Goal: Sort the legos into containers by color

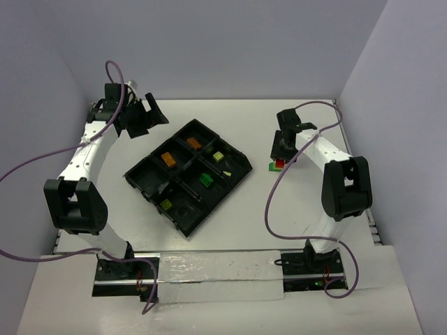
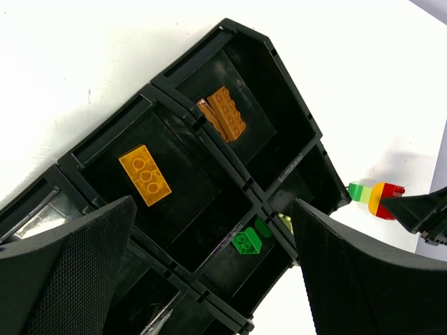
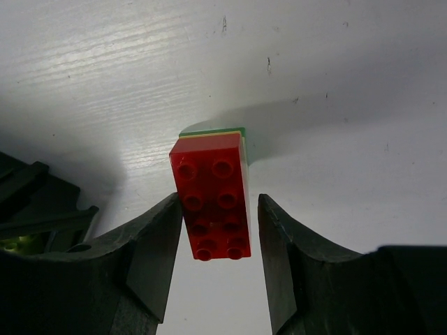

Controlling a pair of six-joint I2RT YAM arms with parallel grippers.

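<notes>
Now: right claw [image 3: 218,234] astride brick stack [image 3: 211,202]

Tray [image 1: 133,176] on worktop [image 1: 244,223]: orange bricks [image 2: 144,174] in two compartments, green brick [image 2: 248,242] in another. Off its right corner, right claw, spread, flanks the red-topped stack. Both wrist views show green, yellow, red layers. Farthest back, left claw [image 2: 213,204] gapes above tray.
</notes>
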